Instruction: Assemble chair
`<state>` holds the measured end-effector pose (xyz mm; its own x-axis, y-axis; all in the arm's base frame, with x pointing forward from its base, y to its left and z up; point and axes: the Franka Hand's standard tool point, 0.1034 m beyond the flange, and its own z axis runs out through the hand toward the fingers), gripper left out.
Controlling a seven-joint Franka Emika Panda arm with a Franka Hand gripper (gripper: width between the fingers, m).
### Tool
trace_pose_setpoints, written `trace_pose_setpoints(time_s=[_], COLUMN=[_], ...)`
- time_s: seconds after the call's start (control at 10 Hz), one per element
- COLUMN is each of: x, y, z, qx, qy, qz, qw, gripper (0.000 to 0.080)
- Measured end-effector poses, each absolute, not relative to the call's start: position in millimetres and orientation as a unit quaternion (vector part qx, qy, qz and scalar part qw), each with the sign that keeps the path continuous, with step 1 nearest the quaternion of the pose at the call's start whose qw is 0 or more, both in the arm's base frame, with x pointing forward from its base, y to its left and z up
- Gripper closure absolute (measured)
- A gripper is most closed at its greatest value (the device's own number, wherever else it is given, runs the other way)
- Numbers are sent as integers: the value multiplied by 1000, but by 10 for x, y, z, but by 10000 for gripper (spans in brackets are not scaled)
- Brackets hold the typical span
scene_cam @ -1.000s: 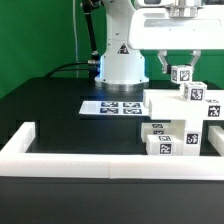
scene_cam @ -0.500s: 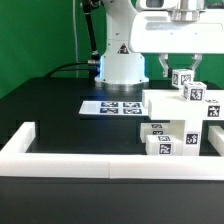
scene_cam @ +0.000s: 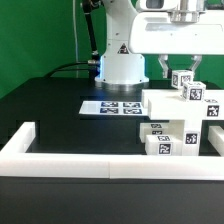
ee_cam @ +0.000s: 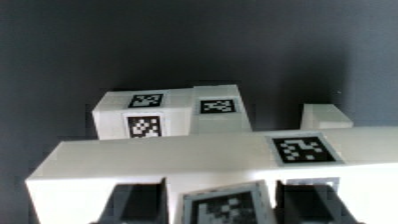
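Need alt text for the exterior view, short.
A robot gripper holds a small tagged white chair part above a cluster of white tagged chair pieces at the exterior view's right. On the black table lie a flat marker board and a low white barrier wall in front.

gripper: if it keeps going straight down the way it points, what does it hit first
The gripper already straddles a small tagged chair part. Straight below that lies the large white chair piece, probably the first contact, though depth is unclear.
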<state>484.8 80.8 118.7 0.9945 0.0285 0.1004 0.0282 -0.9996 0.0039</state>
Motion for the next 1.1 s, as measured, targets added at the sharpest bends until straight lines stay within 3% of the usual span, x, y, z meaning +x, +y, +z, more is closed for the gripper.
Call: trace_pose_setpoints(time_s=[0.1,0.2,0.4,1.1], x=[4846,4844,4844,4843], y=[808,807,807,806], z=[1185,1185,1184,1183], qx=[999,999,999,999], qy=[14,14,14,14], qz=[50,50,50,50], qw=[1,1,1,1], gripper=[446,446,189,150])
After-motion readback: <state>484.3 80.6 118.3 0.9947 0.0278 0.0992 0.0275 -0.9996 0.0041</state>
